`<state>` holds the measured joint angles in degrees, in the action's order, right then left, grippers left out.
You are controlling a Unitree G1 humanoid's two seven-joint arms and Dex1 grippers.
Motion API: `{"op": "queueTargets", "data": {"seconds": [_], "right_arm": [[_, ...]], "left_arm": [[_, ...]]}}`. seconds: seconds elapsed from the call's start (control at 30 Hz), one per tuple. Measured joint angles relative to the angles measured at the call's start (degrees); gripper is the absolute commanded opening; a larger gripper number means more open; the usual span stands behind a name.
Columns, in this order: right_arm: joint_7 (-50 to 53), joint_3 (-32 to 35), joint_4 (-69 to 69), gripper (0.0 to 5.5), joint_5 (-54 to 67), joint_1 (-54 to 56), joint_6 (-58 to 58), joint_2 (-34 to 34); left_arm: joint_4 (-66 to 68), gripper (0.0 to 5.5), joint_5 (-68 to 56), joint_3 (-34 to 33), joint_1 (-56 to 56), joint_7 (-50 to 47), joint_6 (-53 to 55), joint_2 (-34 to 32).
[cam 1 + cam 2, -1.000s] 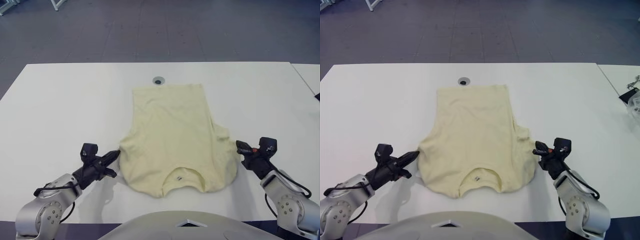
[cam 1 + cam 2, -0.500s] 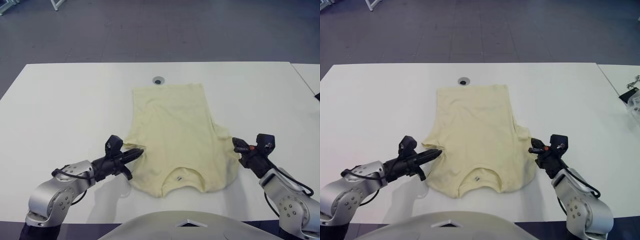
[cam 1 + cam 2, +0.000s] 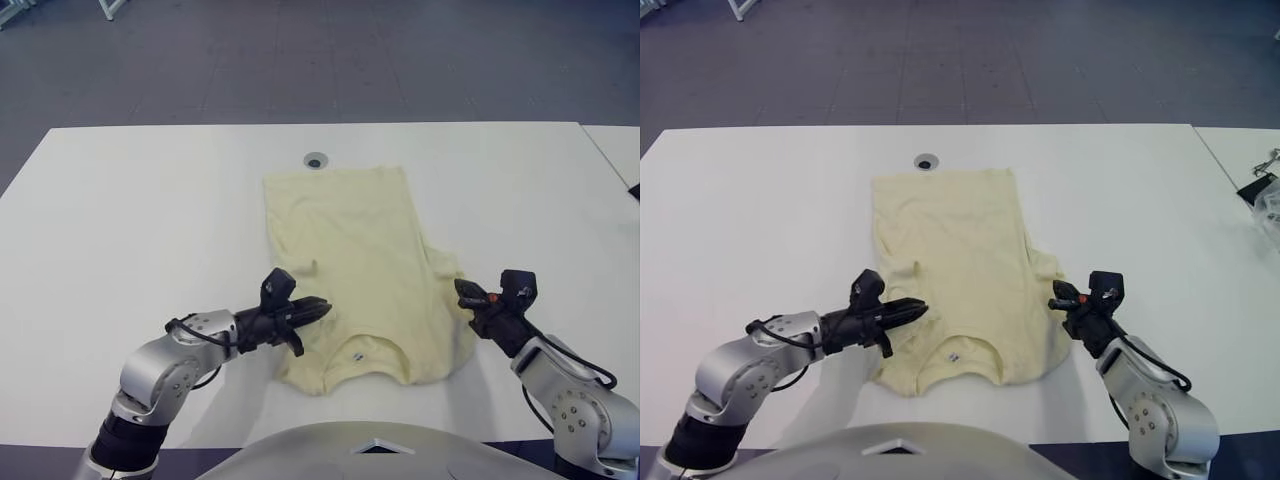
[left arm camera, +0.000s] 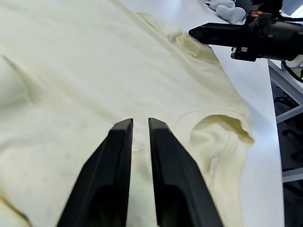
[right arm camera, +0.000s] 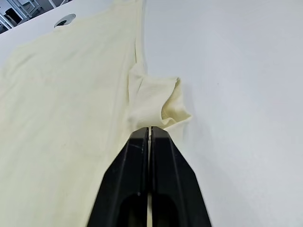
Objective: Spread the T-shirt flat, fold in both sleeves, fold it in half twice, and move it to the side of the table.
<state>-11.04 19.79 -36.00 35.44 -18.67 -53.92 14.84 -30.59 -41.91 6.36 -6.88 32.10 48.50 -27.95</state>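
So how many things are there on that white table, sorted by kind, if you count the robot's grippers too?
T-shirt: 1
Grippers: 2 (left gripper, right gripper)
Round port in the tabletop: 1
Total: 4

The T-shirt (image 3: 350,250) lies on the desk (image 3: 130,220), collar toward the robot and hem just before the round hole (image 3: 316,160), with the left gripper (image 3: 320,307) over its near left part and the right gripper (image 3: 460,288) at its right sleeve.
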Motion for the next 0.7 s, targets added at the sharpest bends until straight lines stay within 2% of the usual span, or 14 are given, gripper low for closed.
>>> {"op": "queueTargets", "data": {"seconds": [0.13, 0.2, 0.27, 0.33, 0.4, 0.53, 0.7], "right_arm": [[-0.2, -0.1, -1.0, 0.00, 0.7, -0.7, -0.5, 0.7], [-0.5, -0.4, -2.1, 0.00, 1.6, -0.8, -1.2, 0.9], [-0.7, -0.6, -3.4, 0.00, 2.5, -1.0, -2.0, 1.3], [-1.1, -1.0, -5.0, 0.00, 3.7, -1.0, -2.9, 1.9], [-1.0, -1.3, -6.6, 0.00, 5.2, -0.7, -4.0, 2.3], [-0.3, -2.1, -10.0, 0.00, 9.3, 1.8, -6.8, 3.0], [1.3, -3.6, -11.3, 0.00, 11.8, 3.4, -9.2, 3.3]], "left_arm": [[-1.7, 1.84, -11.2, -9.5, 2.1, -0.6, 1.3, 1.6], [-1.9, 2.16, -9.6, -11.4, 3.1, -0.5, 0.1, -0.5], [-1.9, 2.53, -2.8, -9.2, 1.2, 1.8, -3.1, -6.1], [-1.5, 2.81, 7.2, -4.3, -4.3, 6.3, -9.4, -12.5], [0.4, 3.10, 14.6, 0.1, -9.0, 9.6, -16.0, -16.2], [3.8, 3.72, 23.7, 4.4, -12.1, 12.2, -26.9, -18.2], [5.2, 4.55, 27.2, 5.9, -12.9, 13.6, -32.6, -18.3]]}}
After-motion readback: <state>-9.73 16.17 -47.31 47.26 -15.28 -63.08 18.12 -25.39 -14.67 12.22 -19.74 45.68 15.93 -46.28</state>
